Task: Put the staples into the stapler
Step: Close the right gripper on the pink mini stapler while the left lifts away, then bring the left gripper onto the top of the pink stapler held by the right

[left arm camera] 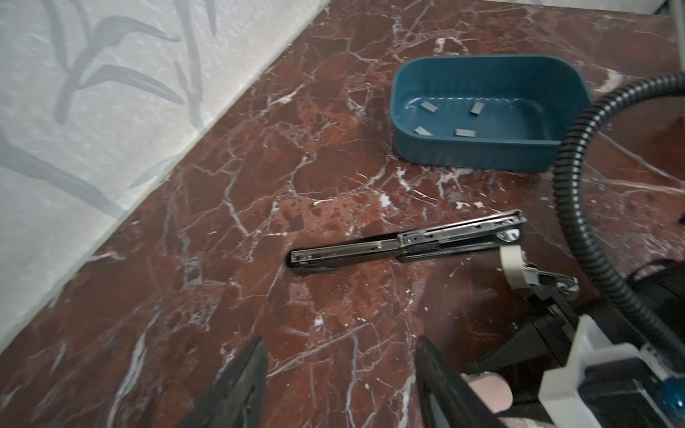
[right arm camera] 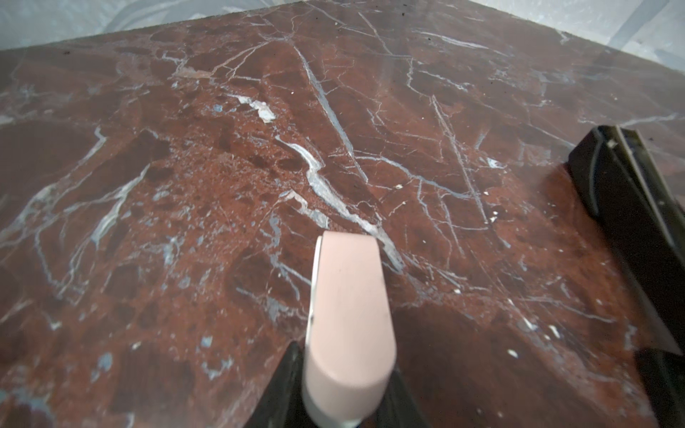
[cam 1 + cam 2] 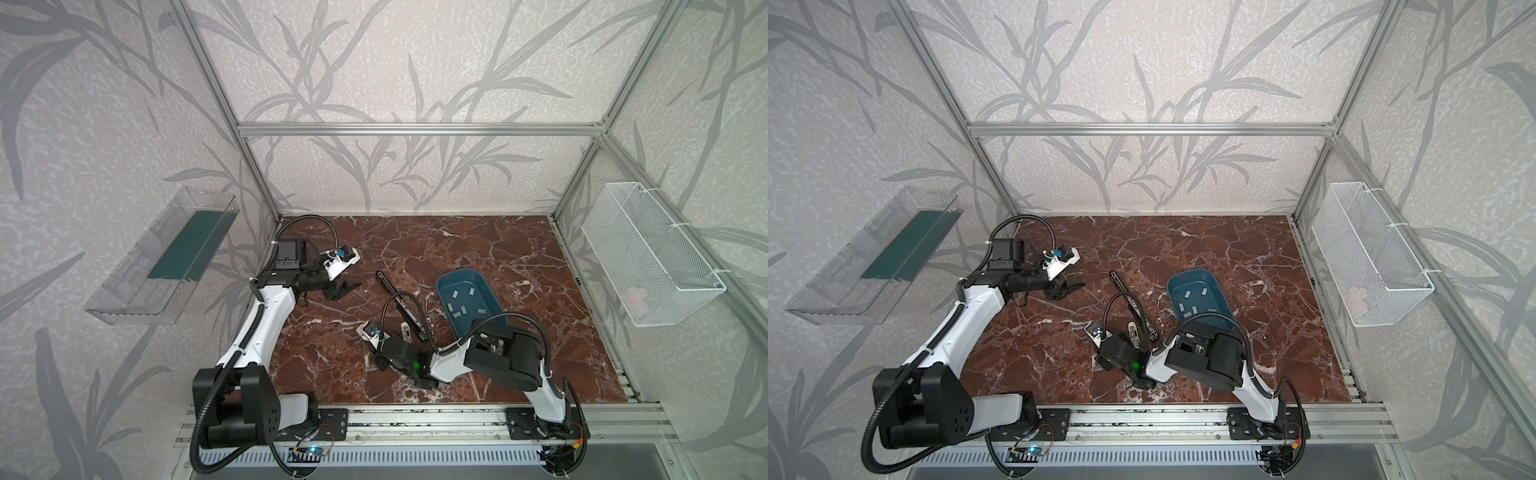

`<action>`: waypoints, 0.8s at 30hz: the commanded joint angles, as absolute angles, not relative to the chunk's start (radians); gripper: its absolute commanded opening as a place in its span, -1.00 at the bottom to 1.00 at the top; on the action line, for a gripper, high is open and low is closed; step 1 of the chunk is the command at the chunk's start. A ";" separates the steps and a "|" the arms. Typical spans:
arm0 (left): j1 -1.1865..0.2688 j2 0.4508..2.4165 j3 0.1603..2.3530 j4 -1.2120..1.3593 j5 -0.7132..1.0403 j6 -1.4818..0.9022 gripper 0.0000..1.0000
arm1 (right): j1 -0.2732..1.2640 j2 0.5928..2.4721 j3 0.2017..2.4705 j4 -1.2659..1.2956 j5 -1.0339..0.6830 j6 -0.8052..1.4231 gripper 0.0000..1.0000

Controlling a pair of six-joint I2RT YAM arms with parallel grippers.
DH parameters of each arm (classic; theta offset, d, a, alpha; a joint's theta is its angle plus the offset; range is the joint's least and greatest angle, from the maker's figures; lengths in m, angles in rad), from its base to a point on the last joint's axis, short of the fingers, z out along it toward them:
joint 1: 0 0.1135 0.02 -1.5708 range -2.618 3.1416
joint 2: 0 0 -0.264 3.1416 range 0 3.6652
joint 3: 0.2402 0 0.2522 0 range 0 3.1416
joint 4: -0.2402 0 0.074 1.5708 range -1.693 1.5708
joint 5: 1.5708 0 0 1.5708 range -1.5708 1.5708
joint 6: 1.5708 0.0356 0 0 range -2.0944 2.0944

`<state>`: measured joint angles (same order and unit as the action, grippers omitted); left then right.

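The left gripper (image 3: 347, 288) hangs open and empty over bare table (image 3: 478, 249); the right gripper (image 2: 346, 365) clamps the pink stapler (image 2: 348, 296), near the black stapler (image 1: 370, 252).

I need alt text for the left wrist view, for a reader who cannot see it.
An opened black stapler lies flat on the red marble table. Beyond it stands a blue tub holding a few grey staples. In the foreground the left gripper is open and empty.
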<state>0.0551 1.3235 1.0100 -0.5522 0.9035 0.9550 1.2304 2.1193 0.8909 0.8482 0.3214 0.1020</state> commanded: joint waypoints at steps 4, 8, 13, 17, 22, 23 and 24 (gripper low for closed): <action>0.022 1.367 0.988 -0.714 0.990 1.191 0.21 | 1.226 2.029 0.757 0.934 0.277 0.056 -0.48; -0.011 1.340 0.939 -0.694 1.001 1.188 0.20 | 1.226 1.958 0.705 0.968 0.247 0.051 -0.51; -0.082 1.297 0.910 -0.713 0.979 1.210 0.11 | 1.226 1.853 0.630 1.005 0.216 0.058 -0.51; -0.137 1.261 0.882 -0.747 0.931 1.212 0.03 | 1.229 1.813 0.617 0.989 0.188 0.064 -0.53; -0.229 1.229 0.861 -0.826 0.828 1.235 0.00 | 1.229 1.803 0.558 1.044 0.222 0.082 -0.54; -0.243 1.219 0.859 -0.833 0.827 1.231 0.00 | 1.230 1.796 0.547 1.051 0.224 0.080 -0.54; -0.257 1.210 0.858 -0.841 0.834 1.224 -0.01 | 1.231 1.790 0.540 1.047 0.223 0.077 -0.54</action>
<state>-0.2237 1.2453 0.8715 -0.7570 0.8600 1.1938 1.2301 1.8187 0.5648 0.9909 0.2089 0.0742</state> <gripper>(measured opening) 0.497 0.290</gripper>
